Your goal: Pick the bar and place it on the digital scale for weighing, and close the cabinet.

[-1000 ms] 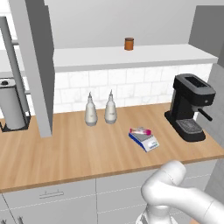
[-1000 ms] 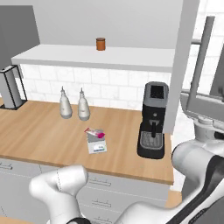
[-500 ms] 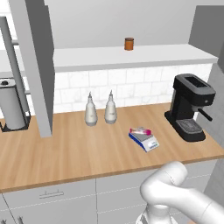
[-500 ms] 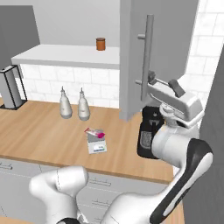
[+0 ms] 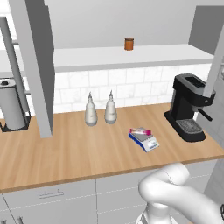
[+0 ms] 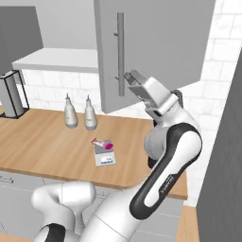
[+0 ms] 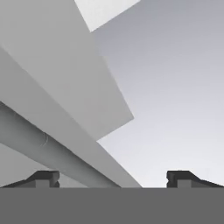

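Gripper (image 6: pixel 130 78) at the cabinet (image 6: pixel 156 47) handle (image 6: pixel 120 54).
Its jaws stand wide apart, empty, beside the handle; below, the bar (image 6: pixel 101 143) lies on the scale (image 6: pixel 103 154).

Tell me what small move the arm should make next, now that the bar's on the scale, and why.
Probably keep pushing the cabinet door toward shut. The bar already lies on the digital scale, so only the door remains. The gripper sits beside the door's handle with its jaws open, and the door still stands swung out from the cabinet.

Arm raised, gripper (image 6: pixel 131 78) wide apart
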